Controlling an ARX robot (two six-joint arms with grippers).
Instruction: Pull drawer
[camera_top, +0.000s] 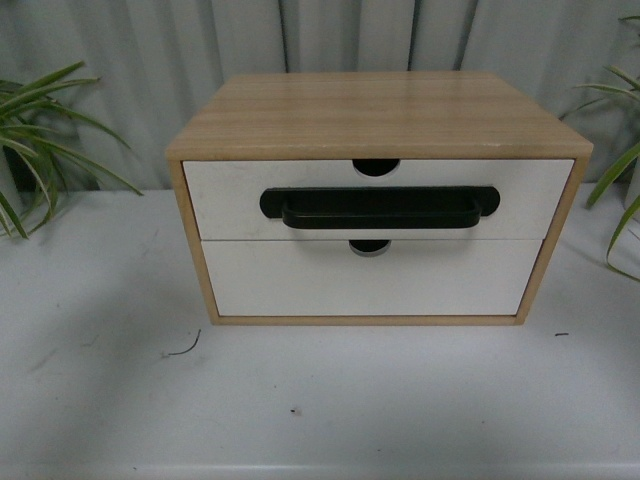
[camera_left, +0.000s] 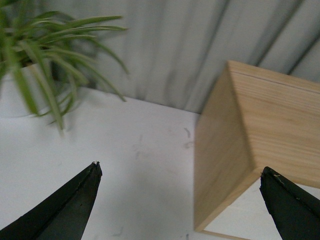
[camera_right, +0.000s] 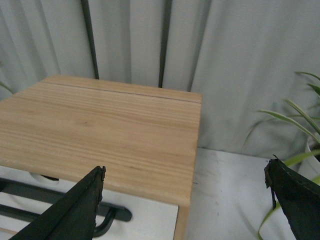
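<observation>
A light wood cabinet (camera_top: 378, 112) stands on the white table (camera_top: 320, 400). Its upper drawer (camera_top: 220, 195) has a white front, a long black bar handle (camera_top: 378, 207) and a semicircular notch (camera_top: 376, 166); it sits shut, flush with the frame. Neither arm shows in the front view. My left gripper (camera_left: 181, 172) is open, near the cabinet's left front corner (camera_left: 220, 190). My right gripper (camera_right: 186, 172) is open above the cabinet's right front corner (camera_right: 185, 200), with the handle's end (camera_right: 117, 215) below it.
A lower white drawer without a handle (camera_top: 370, 280) sits under the upper one. Green plants stand at the left (camera_top: 35, 140) and right (camera_top: 620, 170) of the table. A grey curtain (camera_top: 320, 40) hangs behind.
</observation>
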